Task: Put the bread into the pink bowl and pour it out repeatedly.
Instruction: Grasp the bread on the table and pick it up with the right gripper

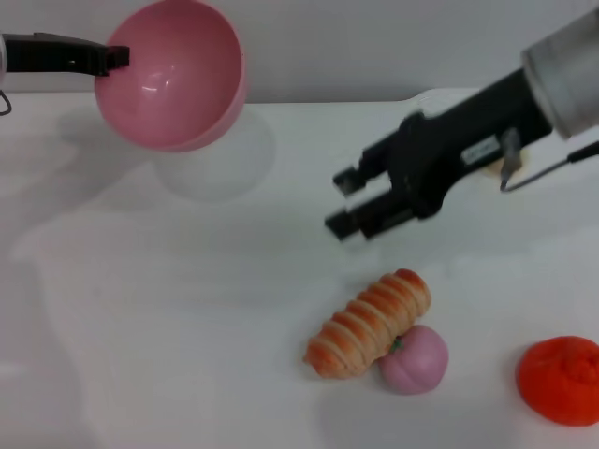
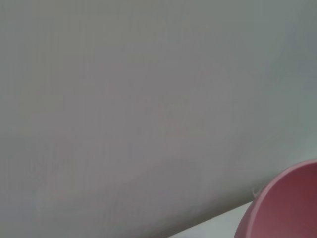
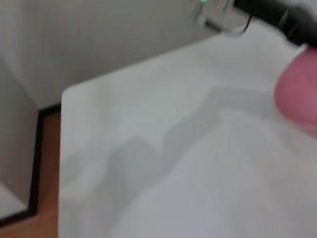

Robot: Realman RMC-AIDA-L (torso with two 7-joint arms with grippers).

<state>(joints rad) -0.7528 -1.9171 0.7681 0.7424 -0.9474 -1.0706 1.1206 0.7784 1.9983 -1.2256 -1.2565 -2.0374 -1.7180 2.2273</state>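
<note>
Above the ridged bread (image 1: 369, 323), the right pincer (image 1: 348, 203) gapes; left pincer (image 1: 120, 58) clamps the glossy pink bowl (image 1: 173, 75).

White table (image 1: 187, 327), small pink peach-like ball (image 1: 415, 360) with a green stem near the front, bright orange rounded fruit (image 1: 562, 379) well apart to its right at the table's edge, plain grey wall (image 1: 374, 47) behind

My left tool (image 1: 120, 58) is black and grips the glossy pink bowl (image 1: 173, 75). My right tool (image 1: 354, 201) is black too. The bread (image 1: 368, 323) shows orange and cream stripes. A pink ball (image 1: 415, 360) and an orange fruit (image 1: 562, 379) lie on the white surface (image 1: 168, 327).
</note>
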